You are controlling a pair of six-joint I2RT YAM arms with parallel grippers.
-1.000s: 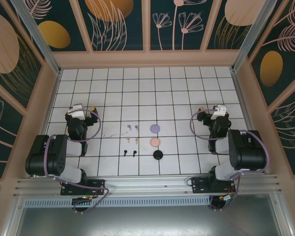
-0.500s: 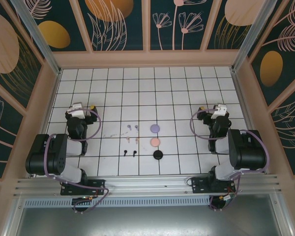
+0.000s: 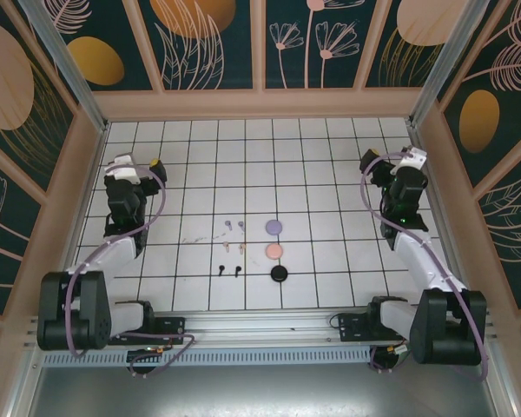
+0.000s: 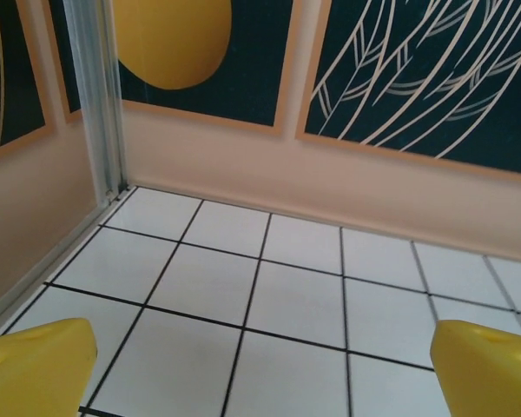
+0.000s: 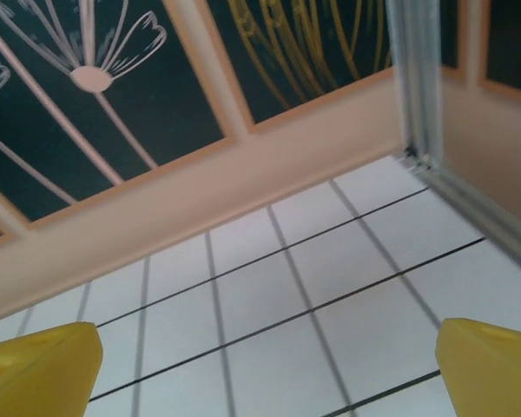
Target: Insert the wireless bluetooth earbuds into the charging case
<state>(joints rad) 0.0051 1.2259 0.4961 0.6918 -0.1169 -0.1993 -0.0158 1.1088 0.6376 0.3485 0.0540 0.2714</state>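
Looking down from above, I see the earbuds (image 3: 234, 247) lying in three pairs on the table (image 3: 330, 174), just left of the cases (image 3: 273, 251) and outside them. At my left wrist, my left fingers (image 4: 35, 369) are spread wide above the table. At my right wrist, my right fingers (image 5: 39, 365) are equally far apart.

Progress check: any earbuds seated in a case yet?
No, the six earbuds lie loose on the tiles, left of the three round cases.
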